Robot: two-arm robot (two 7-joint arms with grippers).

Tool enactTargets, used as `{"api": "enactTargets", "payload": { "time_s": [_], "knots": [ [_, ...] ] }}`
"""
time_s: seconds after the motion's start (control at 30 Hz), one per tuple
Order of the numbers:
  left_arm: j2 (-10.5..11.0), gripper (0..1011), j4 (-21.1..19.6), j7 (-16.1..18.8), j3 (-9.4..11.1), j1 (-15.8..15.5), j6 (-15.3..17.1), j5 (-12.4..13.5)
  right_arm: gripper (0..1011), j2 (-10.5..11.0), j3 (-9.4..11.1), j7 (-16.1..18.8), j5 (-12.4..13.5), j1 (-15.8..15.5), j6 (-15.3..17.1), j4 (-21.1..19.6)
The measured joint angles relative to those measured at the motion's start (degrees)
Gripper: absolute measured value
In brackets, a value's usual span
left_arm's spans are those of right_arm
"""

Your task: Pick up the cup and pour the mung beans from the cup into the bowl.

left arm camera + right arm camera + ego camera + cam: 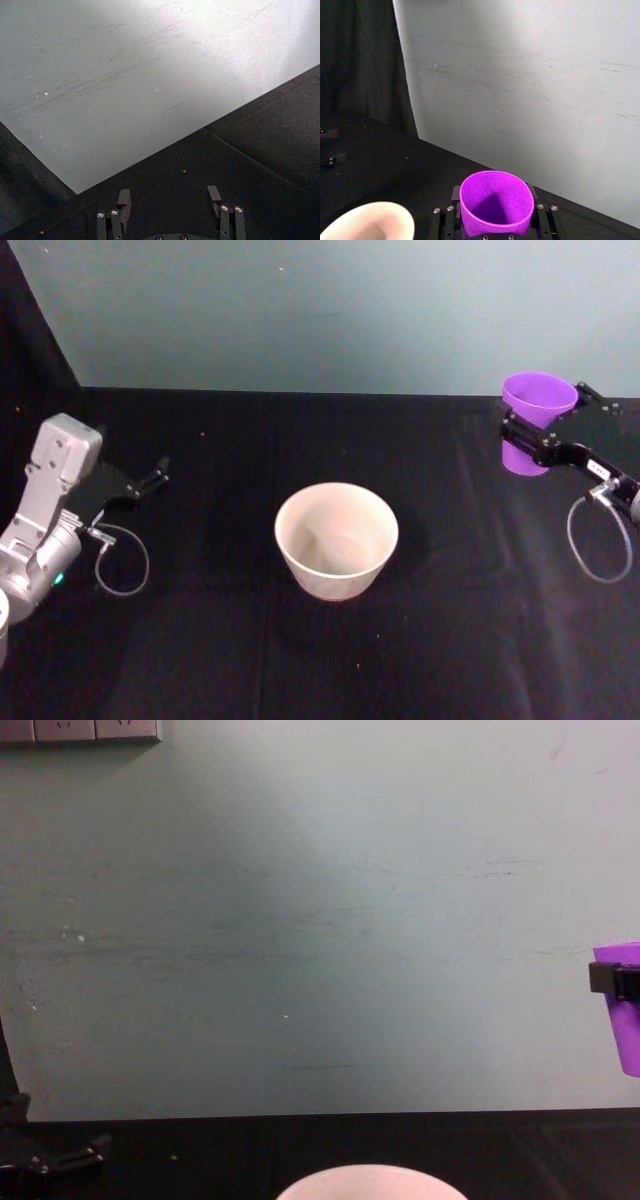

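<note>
The small bright purple plastic cup [540,400]: who has it?

— The right gripper [548,430]. Its jaws are clamped on the cup's sides just under the rim, which leaves the mouth free for pouring.

Why upright?

— I'd judge that is to keep the mung beans in while it is carried. The rim faces up and the cup hangs clear of the black cloth-covered tabletop [200,660]. In the wrist view its own wall hides what lies at the bottom.

And the target?

— The wide, pale pinkish-white round bowl [335,575] stands on the tabletop, well apart from that gripper. It is off to the gripper's left, lower, and closer to the robot's body. Its inside looks bare, so by my reckoning no pouring has begun.

What does the next move call for?

— Probably carrying the cup leftward until its rim overhangs the bowl, then tipping it. Tipping short of the bowl would scatter beans over the cloth.

Anything farther out?

— Beyond the bowl, farthest from the right gripper, the left gripper [169,197] sits low over the tabletop. Its jaws are apart and hold nothing, and it is parked out of the way.
</note>
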Motion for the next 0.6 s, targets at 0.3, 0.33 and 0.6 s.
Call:
{"api": "enactTargets", "payload": {
  "time_s": [0.3,0.33,0.6],
  "knots": [
    [0.00,1000,0.00,0.00,0.00,0.00,0.00,0.00,742,-0.04,-0.06,-0.05,-0.16,0.07,0.17,-0.04],
    [0.00,1000,0.00,0.00,0.00,0.00,0.00,0.00,742,-0.04,-0.07,-0.05,-0.17,0.08,0.18,-0.04],
    [0.00,1000,0.00,0.00,0.00,0.00,0.00,0.00,742,-0.08,-0.11,-0.09,-0.23,0.12,0.25,-0.08]
  ]
}}
